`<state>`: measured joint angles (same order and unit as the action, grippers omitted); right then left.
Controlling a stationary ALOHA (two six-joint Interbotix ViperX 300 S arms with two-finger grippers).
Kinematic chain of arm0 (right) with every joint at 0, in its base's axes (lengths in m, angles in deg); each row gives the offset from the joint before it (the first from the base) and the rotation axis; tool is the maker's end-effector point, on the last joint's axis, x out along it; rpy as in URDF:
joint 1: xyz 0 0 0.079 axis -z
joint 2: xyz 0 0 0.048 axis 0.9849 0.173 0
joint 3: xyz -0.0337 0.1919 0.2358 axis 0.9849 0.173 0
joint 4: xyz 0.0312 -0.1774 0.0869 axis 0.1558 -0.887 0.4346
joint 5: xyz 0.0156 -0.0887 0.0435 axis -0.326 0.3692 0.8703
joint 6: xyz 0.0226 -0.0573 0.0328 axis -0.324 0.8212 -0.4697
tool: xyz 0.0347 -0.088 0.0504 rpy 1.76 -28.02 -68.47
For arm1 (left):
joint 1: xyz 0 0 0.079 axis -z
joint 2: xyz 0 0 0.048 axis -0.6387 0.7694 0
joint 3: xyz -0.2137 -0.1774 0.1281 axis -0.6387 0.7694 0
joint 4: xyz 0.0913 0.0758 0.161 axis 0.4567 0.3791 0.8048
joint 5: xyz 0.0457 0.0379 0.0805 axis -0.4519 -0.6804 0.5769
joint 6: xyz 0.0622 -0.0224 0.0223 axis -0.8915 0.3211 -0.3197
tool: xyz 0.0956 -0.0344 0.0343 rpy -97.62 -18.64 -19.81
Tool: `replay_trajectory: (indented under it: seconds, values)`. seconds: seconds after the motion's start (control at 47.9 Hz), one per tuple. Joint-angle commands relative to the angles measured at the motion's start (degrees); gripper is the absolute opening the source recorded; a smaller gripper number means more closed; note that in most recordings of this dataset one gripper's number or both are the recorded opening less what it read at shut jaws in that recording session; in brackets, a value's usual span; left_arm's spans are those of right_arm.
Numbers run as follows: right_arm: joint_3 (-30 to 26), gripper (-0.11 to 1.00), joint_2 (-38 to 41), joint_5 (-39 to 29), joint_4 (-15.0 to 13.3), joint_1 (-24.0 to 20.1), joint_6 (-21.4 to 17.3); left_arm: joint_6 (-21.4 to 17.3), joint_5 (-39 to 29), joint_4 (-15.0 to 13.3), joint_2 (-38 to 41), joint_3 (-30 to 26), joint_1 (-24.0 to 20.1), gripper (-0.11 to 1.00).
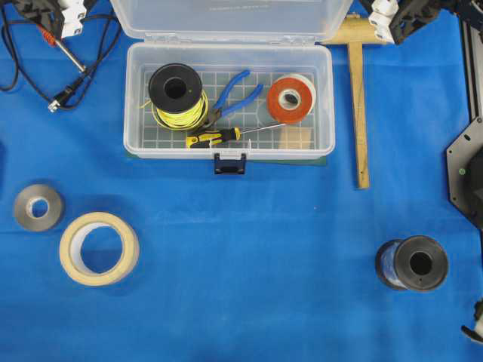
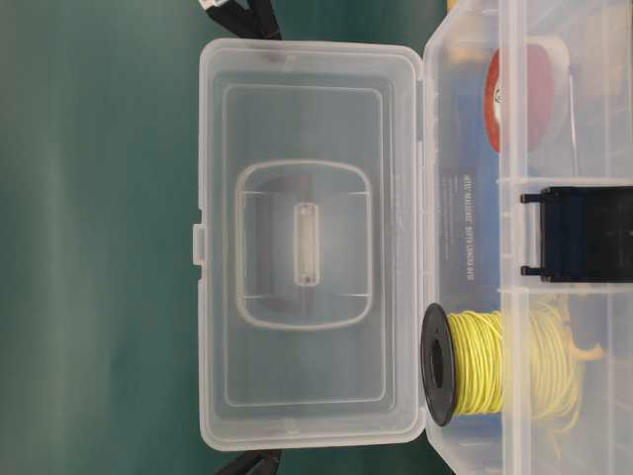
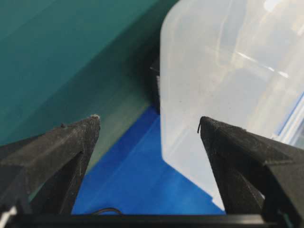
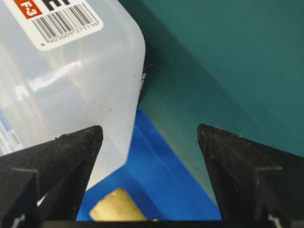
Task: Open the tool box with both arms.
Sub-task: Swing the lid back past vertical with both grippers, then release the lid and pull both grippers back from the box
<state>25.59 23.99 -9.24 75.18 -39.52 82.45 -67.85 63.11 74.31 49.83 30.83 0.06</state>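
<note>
The tool box (image 1: 136, 98) stands open at the table's back middle, its clear lid (image 1: 226, 19) swung up behind the base and its dark blue latch (image 1: 229, 163) hanging at the front. In the table-level view the lid (image 2: 307, 247) faces the camera. My left gripper (image 3: 149, 126) is open behind the lid's left corner (image 3: 228, 85), nothing between its fingers. On the other side my right gripper (image 4: 149, 130) is open behind the lid's right corner (image 4: 71, 71), which bears a barcode sticker. Only the arms' white fittings (image 1: 64, 15) (image 1: 389, 19) show from overhead.
Inside the box lie a yellow wire spool (image 1: 176, 94), blue pliers (image 1: 234, 94), orange tape (image 1: 290, 98) and a screwdriver (image 1: 215, 137). A wooden mallet (image 1: 358, 113) lies right of the box. A grey roll (image 1: 38, 207), masking tape (image 1: 99, 248) and a black spool (image 1: 413, 264) sit in front; cables (image 1: 68, 83) trail at back left.
</note>
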Motion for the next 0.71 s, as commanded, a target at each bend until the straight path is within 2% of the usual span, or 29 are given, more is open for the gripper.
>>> replay_trajectory:
  seconds: [0.0,0.188,0.397,0.689]
  values:
    - [-2.55,0.83,0.88,1.14,0.18,-0.44,-0.09,-0.09,0.7,0.0,-0.18,-1.67,-0.18,0.9]
    - [-3.34,0.83,2.02,1.14,0.18,0.35,-0.09,-0.44,0.62,0.0,0.53,-1.67,-2.02,0.9]
    - [-2.46,0.83,0.88,0.09,0.18,0.88,-0.18,-0.44,-0.09,0.0,0.0,-1.05,-2.2,0.9]
    - [1.85,0.83,-6.86,-5.54,0.18,4.13,-0.18,-0.44,-3.6,0.0,-7.73,3.87,-4.57,0.9]
